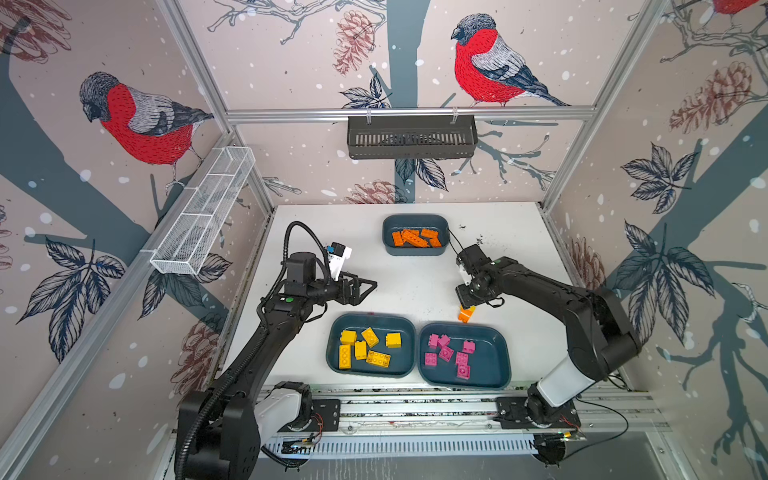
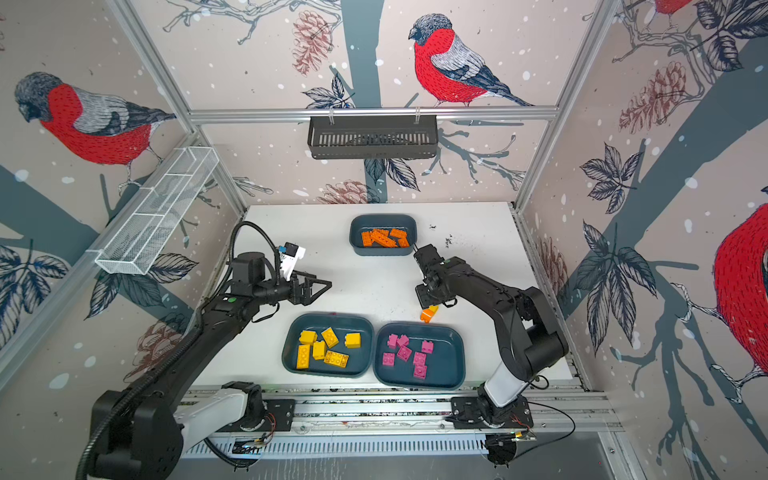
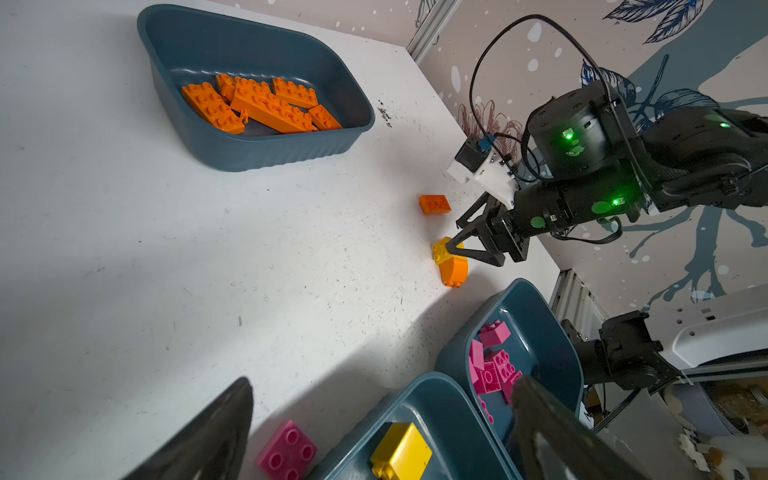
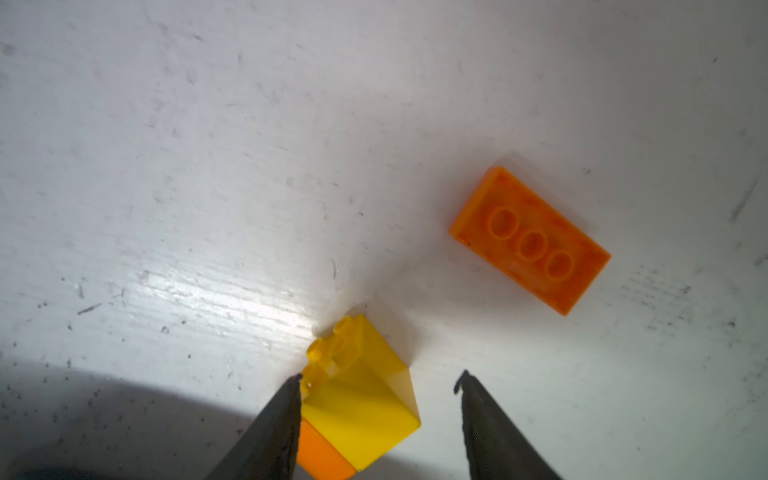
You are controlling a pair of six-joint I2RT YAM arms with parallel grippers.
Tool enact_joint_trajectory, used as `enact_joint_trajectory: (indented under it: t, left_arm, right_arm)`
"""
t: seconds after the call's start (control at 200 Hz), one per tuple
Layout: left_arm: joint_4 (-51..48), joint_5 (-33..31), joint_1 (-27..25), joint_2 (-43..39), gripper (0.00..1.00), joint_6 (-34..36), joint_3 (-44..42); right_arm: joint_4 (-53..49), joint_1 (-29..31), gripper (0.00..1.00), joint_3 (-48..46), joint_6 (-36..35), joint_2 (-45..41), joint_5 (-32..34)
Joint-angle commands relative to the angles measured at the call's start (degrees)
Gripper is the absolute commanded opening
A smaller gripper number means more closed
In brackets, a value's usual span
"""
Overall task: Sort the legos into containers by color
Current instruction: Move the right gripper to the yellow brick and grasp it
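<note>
Item: yellow/orange stacked pair (image 4: 361,399), on bench (image 4: 208,166) nr pink tub (image 1: 492,357). R end effector (image 4: 381,374) part-open astride yellow half, not clamped. L end effector (image 1: 368,286) wide open, empty. Step: pick. Next prob.: close, separate colours.

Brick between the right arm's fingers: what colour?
Yellow brick, joined to an orange brick; right wrist view shows it best.

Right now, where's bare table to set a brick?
Free: white tabletop middle, bordered by small teal orange-brick tub, wide teal yellow-brick tub, wide teal pink-brick tub, left tool and right tool; also the far-left corner. Crowded: around that right tool, with the stacked yellow-orange brick and flat orange brick.
</note>
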Motion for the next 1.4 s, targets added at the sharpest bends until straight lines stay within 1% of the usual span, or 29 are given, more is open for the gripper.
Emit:
enact_joint_trajectory:
  t: [0.0, 0.125, 0.26, 0.345, 0.445, 0.525, 0.675, 0.745, 0.806, 0.956, 1.096, 1.136, 1.216, 1.276, 1.311, 1.391]
  left_arm:
    - [-0.5, 0.0, 0.1, -0.1, 0.96, 1.3, 0.1]
    - [-0.9, -0.3, 0.1, -0.3, 0.96, 1.7, 0.1]
    - [-1.0, -0.4, 0.1, -0.2, 0.96, 1.6, 0.0]
    - [-0.9, -0.3, 0.2, 0.0, 0.96, 1.6, -0.1]
    - [-1.1, -0.2, 0.2, 0.2, 0.96, 1.7, 0.0]
    - [-1.0, -0.2, 0.2, 0.3, 0.96, 1.7, 0.0]
    - [-1.0, -0.2, 0.2, 0.2, 0.96, 1.7, 0.0]
    - [-0.8, -0.2, 0.2, 0.3, 0.96, 1.6, -0.1]
    - [-0.4, 0.0, 0.2, 0.3, 0.96, 1.5, -0.2]
    - [0.0, 0.5, 0.2, 0.7, 0.96, 1.5, -0.1]
    - [-0.5, 0.4, 0.2, 0.6, 0.96, 1.7, 0.0]
    - [-0.6, 0.4, 0.2, 0.5, 0.96, 1.7, -0.1]
    - [-0.7, 0.3, 0.2, 0.4, 0.96, 1.7, -0.1]
    - [-0.6, 0.4, 0.2, 0.3, 0.96, 1.7, -0.1]
    - [-0.6, 0.5, 0.2, 0.3, 0.96, 1.6, -0.1]
    - [-0.7, 0.7, 0.2, 0.4, 0.96, 1.9, 0.2]
  right_arm:
    - [1.3, 0.3, 0.61, 0.4, -2.3, 1.9, -0.5]
    - [0.6, -0.2, 0.58, -0.3, -3.6, 2.1, 2.0]
    - [-0.5, -1.1, 0.57, -1.0, -4.1, 1.2, 4.6]
    - [-0.6, -2.4, 0.56, -1.5, -3.6, 0.5, 4.8]
    - [-0.8, -3.3, 0.56, -1.9, -3.3, -0.1, 4.3]
    - [-0.2, -3.9, 0.58, -2.7, -3.6, -0.7, 2.8]
    - [0.9, -4.5, 0.65, -4.3, -7.3, -3.5, -1.4]
    - [1.1, -4.5, 0.66, -4.8, -8.8, -4.1, -2.5]
    - [0.7, -4.8, 0.65, -5.0, -9.0, -3.6, -1.7]
    - [0.0, -5.4, 0.6, -4.8, -9.1, -1.6, -0.3]
    - [-0.4, -5.5, 0.51, -4.7, -9.4, -0.4, -0.1]
    - [-0.4, -5.6, 0.46, -5.0, -9.3, -0.5, 0.0]
    - [-0.8, -6.3, 0.33, -4.8, -8.9, -1.4, -0.3]
    - [-1.4, -6.6, 0.26, -3.9, -8.7, -2.6, -0.9]
    - [-1.9, -6.5, 0.24, -3.3, -8.7, -3.3, -1.4]
    - [-2.9, -6.1, 0.24, -2.1, -9.7, -5.7, -3.8]
